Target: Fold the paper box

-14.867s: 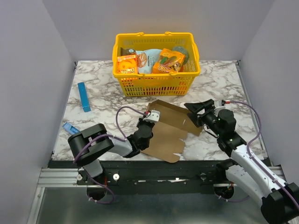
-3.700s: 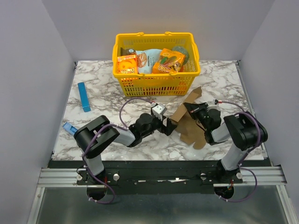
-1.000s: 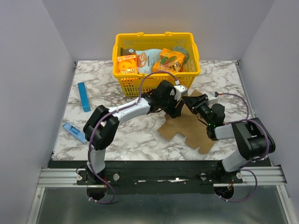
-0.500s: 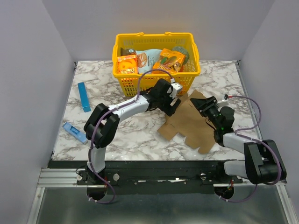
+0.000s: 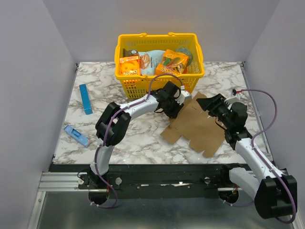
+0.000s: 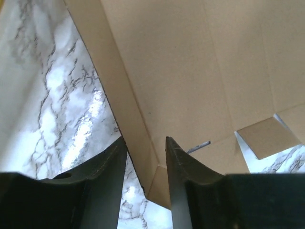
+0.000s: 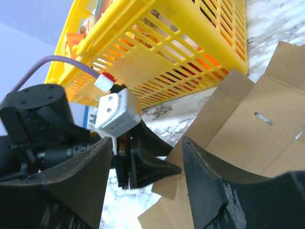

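Note:
The paper box (image 5: 195, 126) is a flat brown notched cardboard sheet lying on the marble table in front of the basket. My left gripper (image 5: 180, 101) is stretched out to the sheet's upper left flap. In the left wrist view (image 6: 145, 139) its jaws stand a little apart and straddle the flap's folded edge (image 6: 143, 119) without clamping it. My right gripper (image 5: 208, 103) hangs over the sheet's upper right corner. In the right wrist view (image 7: 147, 139) it is partly open and empty, and it faces the left gripper's fingers (image 7: 157, 167) and the raised flap (image 7: 214, 114).
A yellow basket (image 5: 159, 78) with orange snack boxes stands just behind the sheet and also shows in the right wrist view (image 7: 190, 33). A slim blue box (image 5: 86, 98) and a small blue item (image 5: 75, 135) lie at the far left.
My right gripper has drawn back to the right, off the sheet's middle. My left gripper has stayed at the upper left flap. The sheet has shifted right across the table since the earliest frame.

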`<state>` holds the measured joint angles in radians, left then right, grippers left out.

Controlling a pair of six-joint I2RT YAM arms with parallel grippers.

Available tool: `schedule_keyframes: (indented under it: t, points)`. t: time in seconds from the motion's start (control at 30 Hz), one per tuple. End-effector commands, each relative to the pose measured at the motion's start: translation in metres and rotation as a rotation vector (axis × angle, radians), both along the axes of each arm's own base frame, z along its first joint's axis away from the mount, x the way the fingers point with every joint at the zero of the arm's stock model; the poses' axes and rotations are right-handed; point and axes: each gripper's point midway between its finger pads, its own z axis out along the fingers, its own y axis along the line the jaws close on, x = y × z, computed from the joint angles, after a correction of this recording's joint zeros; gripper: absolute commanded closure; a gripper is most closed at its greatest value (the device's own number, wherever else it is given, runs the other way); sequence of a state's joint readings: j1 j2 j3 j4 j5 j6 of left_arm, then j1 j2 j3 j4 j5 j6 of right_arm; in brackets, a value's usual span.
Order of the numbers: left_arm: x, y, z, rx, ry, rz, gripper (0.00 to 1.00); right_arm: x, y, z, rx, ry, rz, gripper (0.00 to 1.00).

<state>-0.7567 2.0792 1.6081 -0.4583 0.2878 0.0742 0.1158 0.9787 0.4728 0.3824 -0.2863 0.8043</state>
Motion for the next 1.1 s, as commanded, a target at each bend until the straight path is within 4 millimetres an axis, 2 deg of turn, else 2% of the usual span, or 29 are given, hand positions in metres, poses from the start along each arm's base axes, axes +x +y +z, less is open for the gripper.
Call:
schedule_keyframes:
  t: [0.0,0.07,0.2,0.23,0.3,0.33,0.37,0.43,0.47,0.5,0.53,0.6,0.63,0.67,0.77,0.9,0.93,0.97,1.07]
  points:
    - [-0.011,-0.004,-0.006,-0.009,0.040,-0.091,0.80,-0.019,-0.007,-0.008,-0.108,0.063,0.013,0.31]
    - [-0.007,-0.002,0.002,-0.003,-0.002,-0.104,1.00,-0.021,-0.011,-0.003,-0.131,0.061,0.005,0.30]
    - [-0.004,0.009,0.032,0.018,-0.130,-0.199,1.00,-0.022,-0.011,0.024,-0.214,-0.032,0.033,0.30]
    - [-0.004,0.015,0.048,0.027,-0.185,-0.236,1.00,-0.022,-0.012,0.030,-0.230,-0.055,0.031,0.30]
    - [-0.006,0.030,0.053,0.076,-0.236,-0.272,1.00,-0.020,-0.015,0.039,-0.288,-0.106,0.033,0.30]
    - [-0.009,0.036,0.069,0.084,-0.289,-0.313,1.00,-0.018,-0.014,0.047,-0.314,-0.135,0.047,0.30]
    - [-0.013,0.045,0.065,0.110,-0.297,-0.324,1.00,-0.016,-0.013,0.055,-0.341,-0.179,0.062,0.30]
    - [-0.012,0.062,0.077,0.160,-0.365,-0.330,1.00,-0.015,-0.002,0.067,-0.435,-0.296,0.158,0.31]
    - [-0.014,0.072,0.070,0.213,-0.402,-0.382,1.00,-0.010,0.001,0.072,-0.455,-0.337,0.175,0.31]
    - [-0.014,0.078,0.072,0.237,-0.426,-0.401,1.00,-0.006,0.003,0.074,-0.496,-0.382,0.194,0.31]
    - [-0.014,0.081,0.082,0.230,-0.464,-0.405,1.00,-0.010,0.014,0.078,-0.511,-0.437,0.268,0.31]
    - [-0.018,0.088,0.082,0.245,-0.495,-0.433,1.00,-0.005,0.026,0.078,-0.589,-0.525,0.368,0.32]
    - [-0.019,0.087,0.092,0.219,-0.529,-0.437,1.00,-0.012,0.037,0.075,-0.612,-0.572,0.457,0.33]
    - [-0.022,0.090,0.088,0.223,-0.533,-0.441,1.00,-0.014,0.043,0.071,-0.651,-0.610,0.488,0.33]
    - [-0.025,0.093,0.094,0.213,-0.568,-0.447,1.00,-0.019,0.055,0.066,-0.752,-0.740,0.537,0.33]
    - [-0.030,0.094,0.096,0.188,-0.585,-0.453,1.00,-0.032,0.077,0.049,-0.802,-0.780,0.651,0.32]
    - [-0.031,0.093,0.100,0.177,-0.593,-0.450,1.00,-0.028,0.079,0.044,-0.836,-0.772,0.644,0.32]
    - [-0.034,0.092,0.098,0.172,-0.591,-0.456,1.00,-0.034,0.090,0.036,-0.850,-0.765,0.686,0.32]
    - [-0.037,0.093,0.098,0.168,-0.600,-0.458,1.00,-0.030,0.099,0.019,-0.905,-0.732,0.717,0.33]
